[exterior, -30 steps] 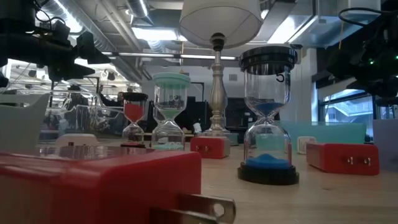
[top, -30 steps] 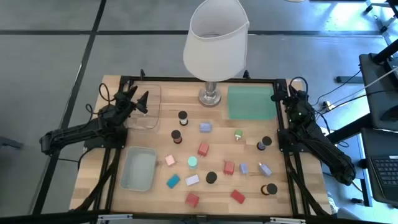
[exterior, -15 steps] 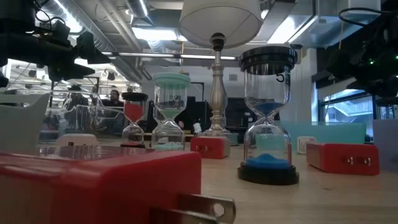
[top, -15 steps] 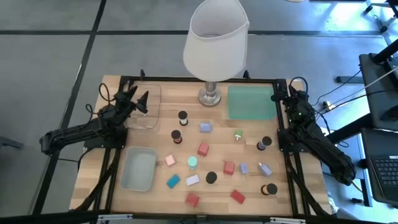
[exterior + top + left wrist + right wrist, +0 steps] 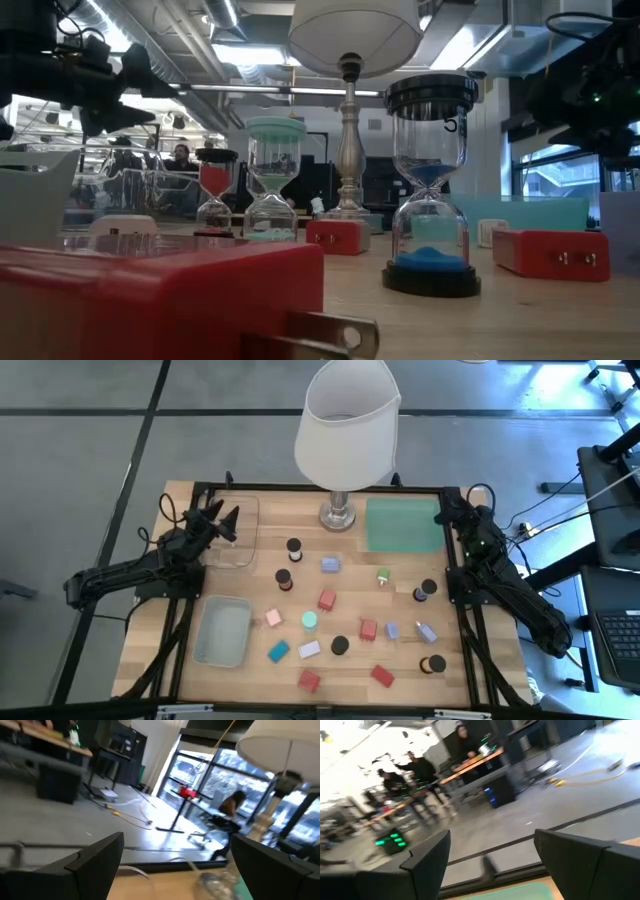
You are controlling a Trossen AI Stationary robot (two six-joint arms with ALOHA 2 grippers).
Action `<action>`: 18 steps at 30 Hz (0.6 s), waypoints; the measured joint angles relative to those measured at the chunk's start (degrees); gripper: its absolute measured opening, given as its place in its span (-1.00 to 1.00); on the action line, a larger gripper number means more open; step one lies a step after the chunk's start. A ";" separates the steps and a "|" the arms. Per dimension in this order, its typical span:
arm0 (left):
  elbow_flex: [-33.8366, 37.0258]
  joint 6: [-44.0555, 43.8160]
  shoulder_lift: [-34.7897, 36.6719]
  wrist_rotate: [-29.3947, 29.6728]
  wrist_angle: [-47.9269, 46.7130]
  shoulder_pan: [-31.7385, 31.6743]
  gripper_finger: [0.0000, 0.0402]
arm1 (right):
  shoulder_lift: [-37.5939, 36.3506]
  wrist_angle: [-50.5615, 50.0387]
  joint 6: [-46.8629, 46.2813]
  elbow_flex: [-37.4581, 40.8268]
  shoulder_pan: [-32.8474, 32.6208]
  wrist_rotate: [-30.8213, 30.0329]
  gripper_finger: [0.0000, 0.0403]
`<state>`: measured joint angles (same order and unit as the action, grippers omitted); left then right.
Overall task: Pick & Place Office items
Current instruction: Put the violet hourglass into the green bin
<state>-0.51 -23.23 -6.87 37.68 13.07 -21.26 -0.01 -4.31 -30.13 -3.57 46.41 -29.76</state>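
From above, small office items (image 5: 327, 600) lie scattered across the table's middle. The left gripper (image 5: 222, 520) hovers spread over the clear tray (image 5: 243, 555). The right gripper (image 5: 452, 512), also spread and empty, hangs beside the green mat (image 5: 402, 525).

The whole table (image 5: 150, 660) is seen from straight above in the high view. In the low view it is seen level from table-top height, very close to a red block (image 5: 150, 300), facing the room behind. The lamp (image 5: 345, 430) is shared by both. Each wrist view is taken from above the table's far edge, looking outward into the room.
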 joint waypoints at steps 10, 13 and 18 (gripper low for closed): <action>0.00 -4.56 -0.02 -0.25 -0.01 0.00 0.81 | 0.00 1.12 -2.71 -0.02 0.00 -1.10 0.44; 0.01 -2.52 -0.02 -1.91 -0.09 0.06 0.81 | 0.01 -0.40 3.68 -0.02 0.00 0.12 0.44; -0.01 7.21 -0.02 -12.54 -0.90 0.26 0.81 | 0.02 -0.37 12.07 -0.02 0.00 8.08 0.44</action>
<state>-0.51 -16.02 -6.90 25.14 12.17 -20.99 0.01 -4.68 -18.07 -3.60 46.41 -21.68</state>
